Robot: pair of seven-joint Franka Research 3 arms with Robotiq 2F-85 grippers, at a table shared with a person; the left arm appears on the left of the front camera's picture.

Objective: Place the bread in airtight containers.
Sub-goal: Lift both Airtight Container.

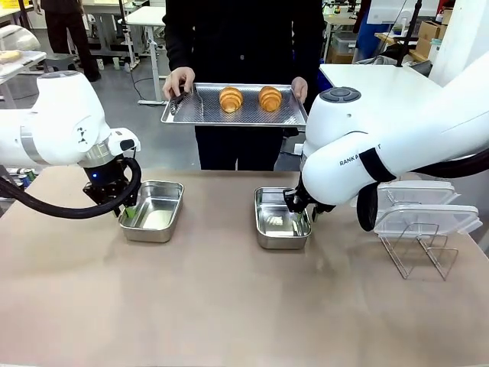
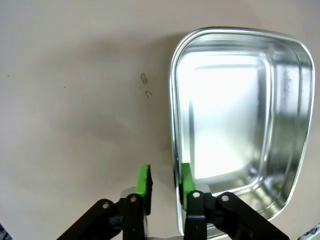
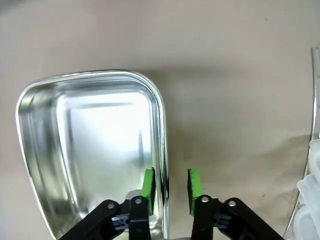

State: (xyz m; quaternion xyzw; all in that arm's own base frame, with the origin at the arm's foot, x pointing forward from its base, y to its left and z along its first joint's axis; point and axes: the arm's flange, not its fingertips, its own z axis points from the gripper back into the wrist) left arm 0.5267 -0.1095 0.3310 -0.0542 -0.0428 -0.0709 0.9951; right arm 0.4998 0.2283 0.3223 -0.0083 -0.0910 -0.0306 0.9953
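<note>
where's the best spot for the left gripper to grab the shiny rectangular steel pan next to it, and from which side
Pinch the shiny rectangular steel pan by the long side wall nearest the left gripper, coming straight down, one finger inside, one outside. That wall is thin and upright; the whole pan looks too wide for the jaws.

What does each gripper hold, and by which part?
Nothing is held. The left gripper straddles a wall of the left pan, the right gripper a wall of the right pan; jaws open.
</note>
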